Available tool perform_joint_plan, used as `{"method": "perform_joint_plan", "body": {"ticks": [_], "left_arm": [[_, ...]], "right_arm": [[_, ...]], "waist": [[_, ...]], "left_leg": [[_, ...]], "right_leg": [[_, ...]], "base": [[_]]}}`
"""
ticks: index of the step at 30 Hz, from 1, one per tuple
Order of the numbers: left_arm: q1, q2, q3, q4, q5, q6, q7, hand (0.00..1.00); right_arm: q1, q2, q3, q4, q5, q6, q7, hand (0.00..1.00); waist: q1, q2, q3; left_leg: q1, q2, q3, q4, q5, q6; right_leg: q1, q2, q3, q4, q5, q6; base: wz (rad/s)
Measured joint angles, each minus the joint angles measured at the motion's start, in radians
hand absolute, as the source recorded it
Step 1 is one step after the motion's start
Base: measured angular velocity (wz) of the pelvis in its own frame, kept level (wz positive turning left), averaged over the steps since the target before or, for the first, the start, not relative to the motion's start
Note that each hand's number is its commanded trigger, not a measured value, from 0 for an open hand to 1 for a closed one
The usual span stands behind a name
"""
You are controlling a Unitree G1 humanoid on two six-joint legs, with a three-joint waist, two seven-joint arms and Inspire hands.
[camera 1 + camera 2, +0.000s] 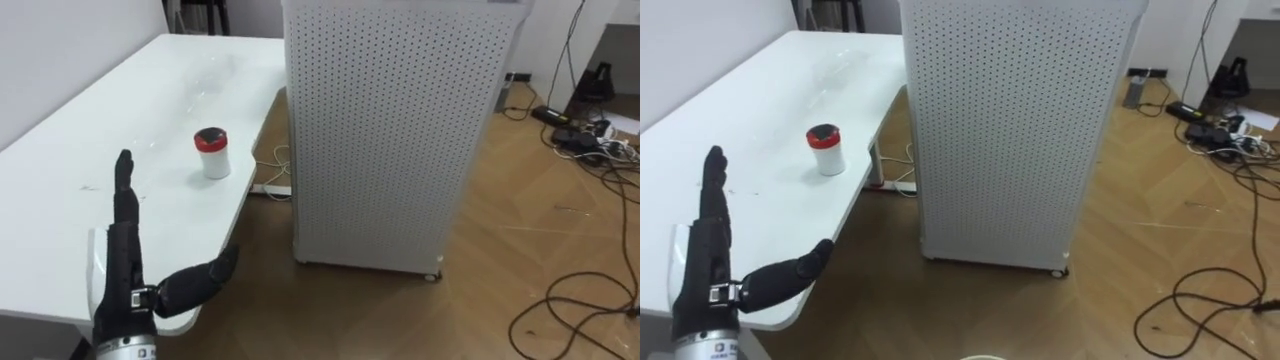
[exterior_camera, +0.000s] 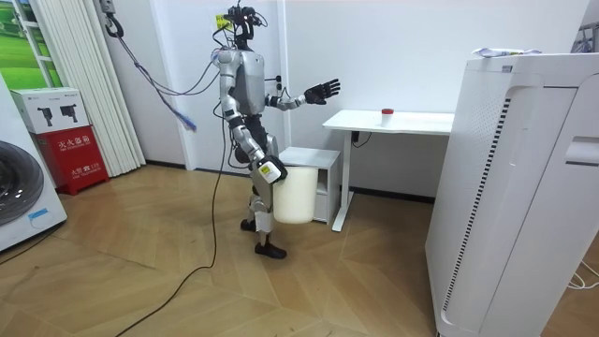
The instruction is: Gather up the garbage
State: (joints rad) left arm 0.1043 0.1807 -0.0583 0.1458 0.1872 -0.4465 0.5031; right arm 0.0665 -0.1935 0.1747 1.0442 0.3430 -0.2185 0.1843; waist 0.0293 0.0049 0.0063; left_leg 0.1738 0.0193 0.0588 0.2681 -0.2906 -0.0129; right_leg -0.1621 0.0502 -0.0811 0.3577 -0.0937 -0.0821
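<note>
Left hand (image 1: 125, 262) was raised open over white bench (image 1: 60, 190) edge, small white red-lidded canister (image 1: 211, 152) stood beyond, right hand (image 2: 269, 171) hung by white bucket (image 2: 296, 197), grip unclear.

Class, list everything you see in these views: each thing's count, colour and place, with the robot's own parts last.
table: one, white, along the wall
container: one, white with a red lid, upright on the table
perforated cabinet: one, white, on the floor right of the table
cables: several, dark, on the wooden floor, far right
bin: one, white, at the robot's hip
washing machine: one, white, room view's left edge
box: one, red, beside the washing machine
left robot hand: one, black, open, raised by the table's near end
right robot hand: one, low beside the bin
</note>
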Motion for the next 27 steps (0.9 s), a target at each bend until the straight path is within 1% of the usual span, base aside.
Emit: {"method": "perform_joint_plan", "body": {"ticks": [1, 2, 3, 4, 5, 6, 7, 8, 10, 13, 15, 17, 18, 19, 20, 21, 22, 23, 24, 25, 26, 27], "left_arm": [[0.000, 0.000, 0.006, 0.001, 0.000, 0.000, 0.005, 0.00], [-0.001, 0.000, 0.011, 0.006, -0.001, 0.000, 0.007, 0.00], [-0.001, 0.001, 0.012, 0.011, -0.002, 0.000, 0.007, 0.00], [-0.001, 0.000, 0.013, 0.020, -0.009, 0.000, 0.007, 0.00], [-0.001, 0.000, 0.013, 0.026, -0.012, 0.000, 0.007, 0.00], [-0.001, 0.000, 0.015, 0.030, -0.010, 0.000, 0.006, 0.00], [-0.001, -0.001, 0.016, 0.044, -0.010, 0.000, 0.007, 0.00], [-0.001, -0.001, 0.016, 0.059, -0.008, 0.000, 0.006, 0.00], [0.001, -0.001, 0.018, 0.060, -0.009, 0.000, 0.006, 0.00], [0.003, 0.000, 0.021, 0.060, -0.010, 0.000, 0.006, 0.00], [0.009, 0.000, 0.021, 0.060, -0.010, 0.000, 0.005, 0.00], [0.016, 0.003, 0.021, 0.060, -0.008, 0.000, 0.001, 0.00], [0.016, 0.004, 0.022, 0.059, -0.010, 0.000, -0.003, 0.00], [0.017, 0.006, 0.026, 0.059, -0.010, 0.000, -0.012, 0.00], [0.017, 0.007, 0.028, 0.058, -0.010, 0.000, -0.021, 0.00], [0.018, 0.007, 0.030, 0.057, -0.011, 0.000, -0.024, 0.00], [0.021, 0.008, 0.044, 0.057, -0.015, 0.001, -0.031, 0.00], [0.023, 0.010, 0.057, 0.049, -0.027, 0.002, -0.033, 0.00], [0.025, 0.011, 0.063, 0.043, -0.033, 0.003, -0.033, 0.00], [0.036, 0.011, 0.066, 0.034, -0.052, 0.004, -0.033, 0.00], [0.047, 0.010, 0.062, 0.031, -0.078, 0.006, -0.033, 0.00], [0.050, 0.010, 0.058, 0.031, -0.088, 0.009, -0.034, 0.00]], "right_arm": [[-0.005, -0.001, 0.000, -0.002, -0.008, 0.000, -0.002, 1.00], [-0.006, 0.000, 0.003, -0.007, -0.014, 0.001, -0.003, 1.00], [-0.006, 0.000, 0.004, -0.012, -0.014, 0.002, -0.004, 1.00], [-0.006, 0.000, 0.006, -0.024, -0.013, 0.003, -0.007, 1.00], [-0.008, 0.000, 0.005, -0.034, -0.016, 0.002, -0.008, 1.00], [-0.009, 0.003, 0.006, -0.035, -0.022, 0.003, -0.008, 1.00], [-0.009, 0.003, 0.010, -0.037, -0.030, 0.003, -0.007, 1.00], [-0.007, 0.002, 0.010, -0.037, -0.030, 0.003, -0.007, 1.00], [-0.006, 0.001, 0.010, -0.037, -0.028, 0.003, -0.006, 1.00], [-0.005, -0.006, 0.009, -0.045, -0.029, 0.003, 0.006, 1.00], [-0.004, -0.010, 0.010, -0.045, -0.030, 0.003, 0.022, 1.00], [-0.003, -0.011, 0.010, -0.048, -0.030, 0.003, 0.041, 1.00], [-0.003, -0.011, 0.010, -0.053, -0.030, 0.003, 0.042, 1.00], [-0.003, -0.012, 0.011, -0.062, -0.031, 0.003, 0.049, 1.00], [-0.002, -0.014, 0.011, -0.067, -0.035, 0.003, 0.055, 1.00], [-0.001, -0.016, 0.012, -0.071, -0.036, 0.004, 0.059, 1.00], [-0.001, -0.021, 0.027, -0.084, -0.036, 0.009, 0.059, 1.00], [-0.001, -0.027, 0.047, -0.106, -0.039, 0.017, 0.060, 1.00], [-0.001, -0.027, 0.053, -0.116, -0.042, 0.018, 0.062, 1.00], [-0.001, -0.030, 0.067, -0.126, -0.043, 0.018, 0.073, 1.00], [-0.001, -0.041, 0.083, -0.136, -0.042, 0.017, 0.082, 1.00], [-0.001, -0.047, 0.091, -0.136, -0.041, 0.017, 0.082, 1.00]], "waist": [[0.003, 0.003, 0.0024], [0.005, 0.002, 0.0045], [0.005, 0.002, 0.0051], [0.005, 0.001, 0.0076], [0.006, 0.008, 0.0120], [0.008, 0.005, 0.0156], [0.014, 0.004, 0.0177], [0.028, 0.012, 0.0156], [0.031, 0.016, 0.0160], [0.031, 0.030, 0.0084], [0.034, 0.038, 0.0013], [0.036, 0.044, -0.0028], [0.039, 0.044, -0.0026], [0.051, 0.044, -0.0026], [0.055, 0.044, -0.0029], [0.062, 0.046, -0.0030], [0.078, 0.049, -0.0040], [0.089, 0.047, -0.0072], [0.090, 0.043, -0.0055], [0.094, 0.038, -0.0034], [0.109, 0.040, -0.0022], [0.114, 0.042, -0.0013]], "left_leg": [[-0.001, -0.012, 0.002, 0.000, -0.007, 0.013], [-0.003, -0.021, 0.019, -0.002, -0.015, 0.024], [-0.004, -0.025, 0.026, -0.003, -0.020, 0.031], [-0.006, -0.033, 0.028, -0.011, -0.028, 0.037], [-0.009, -0.032, 0.031, -0.019, -0.049, 0.044], [-0.016, -0.033, 0.038, -0.018, -0.052, 0.043], [-0.028, -0.028, 0.054, -0.004, -0.057, 0.047], [-0.045, -0.025, 0.058, 0.019, -0.064, 0.050], [-0.064, -0.020, 0.070, 0.047, -0.071, 0.052], [-0.097, -0.010, 0.070, 0.090, -0.085, 0.055], [-0.097, -0.007, 0.069, 0.093, -0.087, 0.056], [-0.093, 0.003, 0.066, 0.106, -0.096, 0.055], [-0.093, 0.006, 0.066, 0.113, -0.101, 0.053], [-0.090, 0.011, 0.066, 0.122, -0.109, 0.050], [-0.087, 0.021, 0.068, 0.137, -0.123, 0.046], [-0.084, 0.027, 0.068, 0.145, -0.131, 0.041], [-0.073, 0.042, 0.077, 0.153, -0.144, 0.030], [-0.075, 0.059, 0.078, 0.194, -0.159, 0.018], [-0.084, 0.065, 0.076, 0.233, -0.162, 0.012], [-0.124, 0.081, 0.072, 0.354, -0.154, -0.001], [-0.177, 0.102, 0.065, 0.511, -0.123, -0.027], [-0.208, 0.111, 0.052, 0.589, -0.092, -0.036]], "right_leg": [[-0.023, -0.009, 0.001, 0.032, -0.008, 0.002], [-0.046, -0.018, 0.001, 0.064, -0.015, 0.004], [-0.056, -0.022, 0.002, 0.075, -0.018, 0.005], [-0.076, -0.031, 0.008, 0.090, -0.022, 0.008], [-0.089, -0.029, 0.016, 0.094, -0.019, 0.012], [-0.095, -0.028, 0.022, 0.094, -0.013, 0.015], [-0.102, -0.021, 0.031, 0.085, 0.001, 0.020], [-0.100, -0.016, 0.033, 0.062, 0.018, 0.025], [-0.100, -0.016, 0.036, 0.041, 0.040, 0.027], [-0.100, -0.015, 0.024, 0.015, 0.067, 0.022], [-0.093, -0.015, 0.019, 0.004, 0.071, 0.022], [-0.081, -0.016, -0.007, 0.002, 0.069, 0.019], [-0.081, -0.016, -0.015, 0.008, 0.062, 0.013], [-0.083, -0.024, -0.043, 0.025, 0.041, 0.010], [-0.082, -0.033, -0.082, 0.044, 0.019, 0.005], [-0.081, -0.033, -0.096, 0.050, 0.011, 0.002], [-0.078, -0.032, -0.120, 0.066, -0.012, -0.004], [-0.075, -0.030, -0.142, 0.091, -0.039, -0.014], [-0.074, -0.029, -0.149, 0.101, -0.050, -0.019], [-0.075, -0.024, -0.151, 0.126, -0.074, -0.027], [-0.068, -0.012, -0.141, 0.150, -0.098, -0.034], [-0.060, -0.008, -0.140, 0.158, -0.108, -0.038]], "base": [[-0.35], [-0.36], [-0.30], [-0.20], [-0.21], [-0.31], [-0.36], [-0.33], [-0.14], [-0.02], [0.02], [0.04], [0.00], [0.00], [0.00], [-0.12], [-0.22], [-0.19], [-0.13], [-0.19], [-0.28], [-0.30]]}}
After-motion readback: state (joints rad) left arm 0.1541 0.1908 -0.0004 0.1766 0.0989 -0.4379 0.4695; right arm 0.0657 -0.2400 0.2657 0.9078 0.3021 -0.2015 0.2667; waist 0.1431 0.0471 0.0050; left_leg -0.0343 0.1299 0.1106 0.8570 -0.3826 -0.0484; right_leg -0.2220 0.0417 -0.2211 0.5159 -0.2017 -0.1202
